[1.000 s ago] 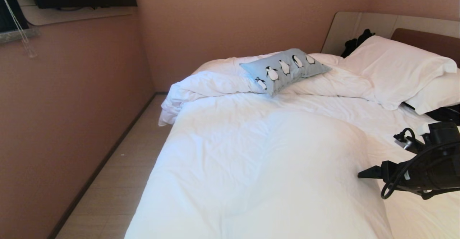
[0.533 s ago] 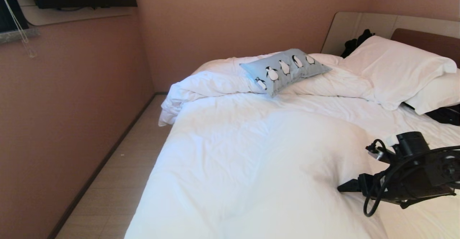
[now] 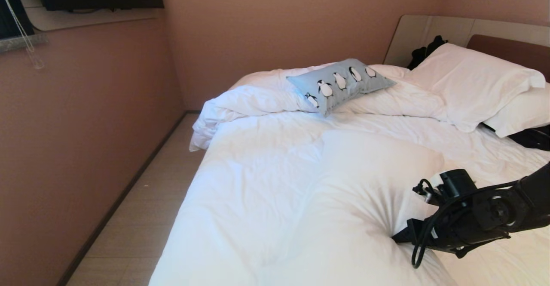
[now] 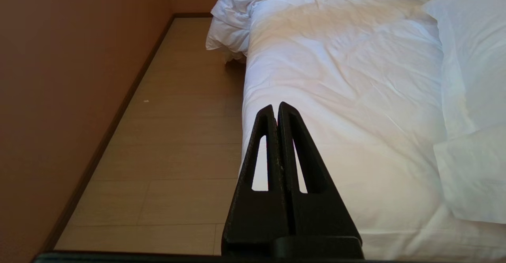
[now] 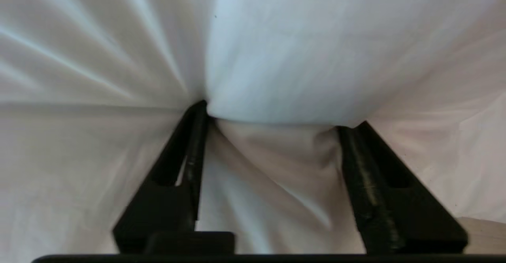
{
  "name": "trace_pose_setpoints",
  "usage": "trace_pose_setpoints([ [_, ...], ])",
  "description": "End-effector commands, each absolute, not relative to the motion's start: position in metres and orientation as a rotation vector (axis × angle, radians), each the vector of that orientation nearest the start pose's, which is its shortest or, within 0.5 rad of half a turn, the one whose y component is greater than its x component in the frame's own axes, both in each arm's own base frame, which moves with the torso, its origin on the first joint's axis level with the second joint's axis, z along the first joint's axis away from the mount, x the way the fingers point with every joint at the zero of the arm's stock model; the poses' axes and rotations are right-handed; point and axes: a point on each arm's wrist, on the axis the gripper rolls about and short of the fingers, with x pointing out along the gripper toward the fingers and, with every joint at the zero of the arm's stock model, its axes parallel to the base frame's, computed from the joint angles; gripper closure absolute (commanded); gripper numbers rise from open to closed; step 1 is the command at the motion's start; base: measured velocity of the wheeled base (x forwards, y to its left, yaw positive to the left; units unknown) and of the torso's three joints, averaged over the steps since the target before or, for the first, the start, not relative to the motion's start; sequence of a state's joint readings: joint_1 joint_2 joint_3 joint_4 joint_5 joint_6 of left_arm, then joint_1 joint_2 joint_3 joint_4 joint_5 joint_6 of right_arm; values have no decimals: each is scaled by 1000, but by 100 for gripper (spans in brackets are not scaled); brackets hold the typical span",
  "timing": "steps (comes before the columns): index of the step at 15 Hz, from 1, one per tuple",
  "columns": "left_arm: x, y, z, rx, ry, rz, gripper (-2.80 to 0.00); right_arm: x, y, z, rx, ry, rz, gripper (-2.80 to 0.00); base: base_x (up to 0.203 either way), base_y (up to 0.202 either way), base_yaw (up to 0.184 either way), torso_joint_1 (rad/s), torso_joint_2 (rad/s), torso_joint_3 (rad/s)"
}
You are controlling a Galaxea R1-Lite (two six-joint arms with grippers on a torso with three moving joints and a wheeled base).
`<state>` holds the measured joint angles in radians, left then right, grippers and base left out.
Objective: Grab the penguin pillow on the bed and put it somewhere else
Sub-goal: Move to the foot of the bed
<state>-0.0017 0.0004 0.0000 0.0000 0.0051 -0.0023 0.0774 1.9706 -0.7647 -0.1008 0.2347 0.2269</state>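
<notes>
The penguin pillow (image 3: 339,84), light blue with a row of black-and-white penguins, lies on the rumpled duvet at the far side of the bed (image 3: 266,182). My right gripper (image 3: 394,238) is far from it, low at the bed's near right. It is pushed into the edge of a plain white pillow (image 3: 378,157) that lies on the bed. In the right wrist view the gripper (image 5: 284,114) has creased white pillow fabric (image 5: 276,168) bunched between its fingers. My left gripper (image 4: 275,106) is shut and empty, hanging over the bed's left edge.
Two larger white pillows (image 3: 468,79) lean at the brown headboard (image 3: 507,47), with dark items (image 3: 423,51) beside them. A strip of wooden floor (image 3: 142,217) runs between the bed and the pink wall (image 3: 86,127) on the left.
My right arm has swung left and down across the bed into the white pillow, denting and creasing it. Its fingers have closed in on the fabric. The penguin pillow has not moved.
</notes>
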Motion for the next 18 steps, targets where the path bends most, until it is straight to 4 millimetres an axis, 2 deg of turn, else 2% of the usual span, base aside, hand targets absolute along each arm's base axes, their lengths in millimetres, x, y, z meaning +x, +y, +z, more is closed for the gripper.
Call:
trace_pose_setpoints([
  [1,-23,0,75,-3,3,5,0,300,30,52,346,1098,143,0,0,0,0,0,0,0],
  [5,-23,0,75,-3,0,5,0,304,38,78,448,1030,258,0,0,0,0,0,0,0],
  [7,-23,0,75,-3,2,5,0,314,40,91,469,982,265,0,0,0,0,0,0,0],
  [10,-23,0,75,-3,2,5,0,323,57,116,493,903,312,0,0,0,0,0,0,0],
  [13,-23,0,75,-3,0,5,0,334,60,135,496,838,335,0,0,0,0,0,0,0],
  [16,-23,0,75,-3,2,5,0,349,64,165,550,738,352,0,0,0,0,0,0,0],
  [18,-23,0,75,-2,3,5,0,351,64,190,591,670,363,0,0,0,0,0,0,0],
])
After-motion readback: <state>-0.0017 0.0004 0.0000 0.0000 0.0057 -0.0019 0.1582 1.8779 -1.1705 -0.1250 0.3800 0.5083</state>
